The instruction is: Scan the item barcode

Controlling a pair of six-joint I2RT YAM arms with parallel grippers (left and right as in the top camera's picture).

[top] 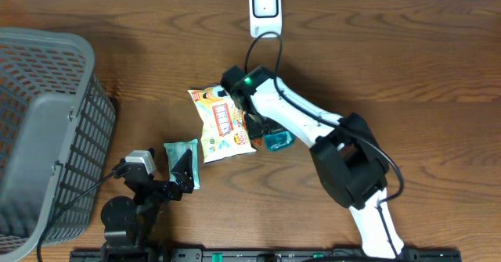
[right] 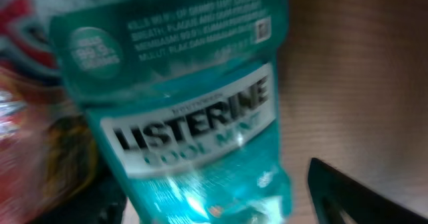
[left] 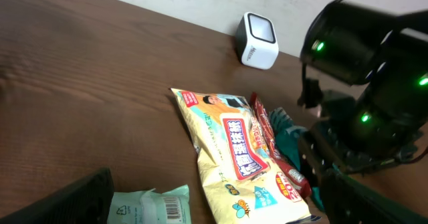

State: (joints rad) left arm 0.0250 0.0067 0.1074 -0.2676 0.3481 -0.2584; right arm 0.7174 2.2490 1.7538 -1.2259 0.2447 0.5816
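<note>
A teal Listerine bottle [right: 194, 117] lies on the table beside a red packet [left: 274, 140] and a yellow snack bag [top: 221, 125]. My right gripper [right: 214, 197] straddles the bottle's lower end, open, with a gap showing between the bottle and the right finger [right: 348, 190]. From overhead the bottle [top: 278, 142] sits under that gripper [top: 266, 133]. A white scanner [top: 264, 10] stands at the table's far edge. My left gripper [top: 182, 176] is open and holds nothing, raised near a pale green packet [left: 150, 207] whose barcode faces up.
A grey mesh basket [top: 74, 105] fills the left side of the table. A cable [top: 252, 55] runs along the right arm. The green packet [top: 174, 148] lies just left of the snack bag.
</note>
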